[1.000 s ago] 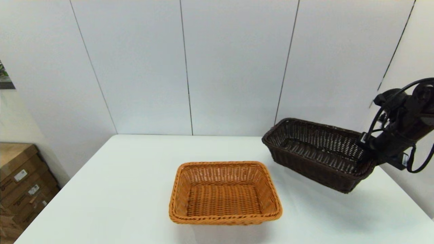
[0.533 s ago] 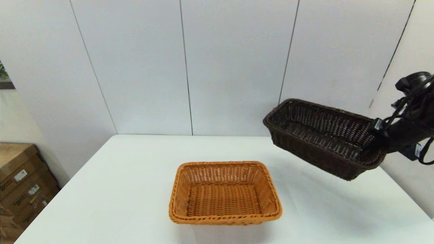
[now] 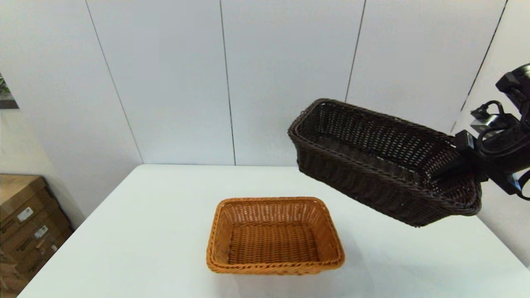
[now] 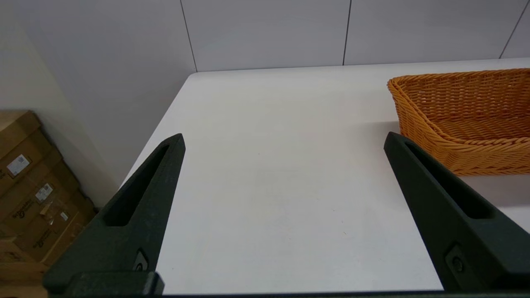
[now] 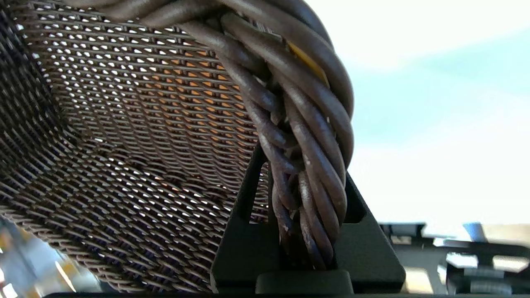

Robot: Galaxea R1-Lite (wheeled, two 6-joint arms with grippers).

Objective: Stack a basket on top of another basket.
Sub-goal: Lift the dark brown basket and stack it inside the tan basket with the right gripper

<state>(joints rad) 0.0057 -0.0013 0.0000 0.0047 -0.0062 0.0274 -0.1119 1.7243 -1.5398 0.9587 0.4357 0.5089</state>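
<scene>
The dark brown basket (image 3: 385, 161) is a rectangular wicker container with open-weave sloping sides and a thick braided rim; its interior holds nothing. It hangs in the air above the table's (image 3: 136, 231) far right corner, tilted, with its left end higher than its right end. The right gripper (image 3: 449, 170) is clamped on the braided rim (image 5: 306, 165) of the right short end, one finger inside the wall and one outside. The orange-tan basket (image 3: 275, 236) stands flat near the middle of the table, toward the near edge, and is likewise empty. The left gripper (image 4: 283, 142) is parked above the table's left side, jaws spread wide, gripping nothing.
</scene>
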